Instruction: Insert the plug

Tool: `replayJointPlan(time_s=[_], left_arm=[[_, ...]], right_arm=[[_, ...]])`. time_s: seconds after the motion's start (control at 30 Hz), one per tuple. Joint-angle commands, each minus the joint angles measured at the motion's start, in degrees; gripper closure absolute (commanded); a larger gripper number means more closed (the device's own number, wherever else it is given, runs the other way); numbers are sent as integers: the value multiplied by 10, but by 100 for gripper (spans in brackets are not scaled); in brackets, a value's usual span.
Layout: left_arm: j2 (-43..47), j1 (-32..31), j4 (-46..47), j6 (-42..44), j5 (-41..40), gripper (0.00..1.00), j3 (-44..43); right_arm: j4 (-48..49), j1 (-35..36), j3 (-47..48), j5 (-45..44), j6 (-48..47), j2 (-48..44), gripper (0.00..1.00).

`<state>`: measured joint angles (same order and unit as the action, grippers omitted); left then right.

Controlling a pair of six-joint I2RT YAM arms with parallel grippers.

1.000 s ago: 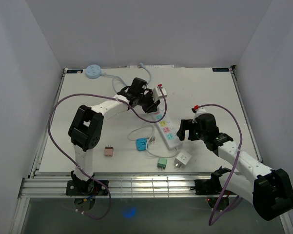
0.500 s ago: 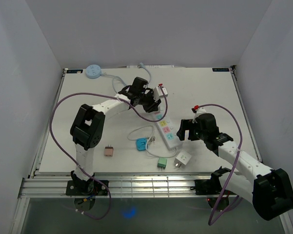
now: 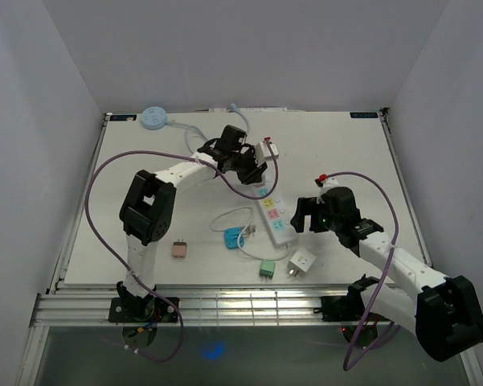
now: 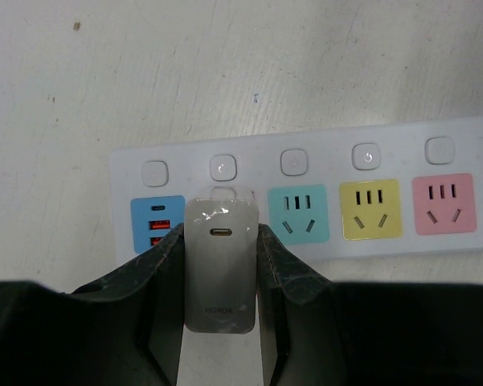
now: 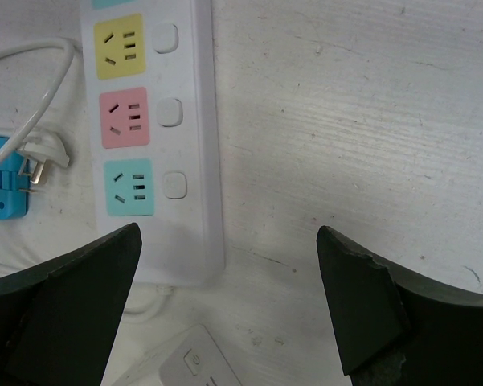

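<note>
A white power strip (image 4: 337, 149) with a blue USB block and teal, yellow and pink sockets lies on the table. It also shows in the top view (image 3: 277, 219). My left gripper (image 4: 218, 241) is shut on a grey charger plug (image 4: 218, 269). It holds the charger upright over the socket between the USB block and the teal socket, and that socket is hidden under it. I cannot tell whether the prongs are in. My right gripper (image 5: 225, 281) is open and empty, low over the table beside the strip's near end (image 5: 197, 209).
A blue adapter (image 3: 234, 238) and a white cable lie left of the strip. A pink adapter (image 3: 179, 249), a green one (image 3: 267, 269) and a white one (image 3: 303, 262) lie near the front edge. A round blue device (image 3: 153, 117) sits at the back left.
My left gripper has shifted slightly toward the far right with the charger in it. The right arm has barely moved.
</note>
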<state>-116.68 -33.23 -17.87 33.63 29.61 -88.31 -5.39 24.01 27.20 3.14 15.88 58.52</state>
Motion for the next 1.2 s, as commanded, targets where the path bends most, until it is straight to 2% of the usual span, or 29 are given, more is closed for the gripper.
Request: replayJointPlan(time_s=[0.0,0.23,0.43,0.53,0.87,1.17], left_arm=[[-13,-3,-63,20,17,100,-53],[-71,-3,-149,0,5,100,-138],[-53,-8,-121,-10,4,100,-94],[-52,-17,-120,-1,-23,100,-85],[-59,-44,-132,-7,-108,100,-96],[-81,-50,-156,-12,-119,100,-112]], right_arm=[[22,-4,0,7,-7,3,5],[23,-5,0,10,-7,6,5],[24,-6,0,10,-7,6,5],[24,-5,0,11,-6,7,5],[24,-8,0,12,-5,7,5],[24,-10,-2,13,-5,6,5]])
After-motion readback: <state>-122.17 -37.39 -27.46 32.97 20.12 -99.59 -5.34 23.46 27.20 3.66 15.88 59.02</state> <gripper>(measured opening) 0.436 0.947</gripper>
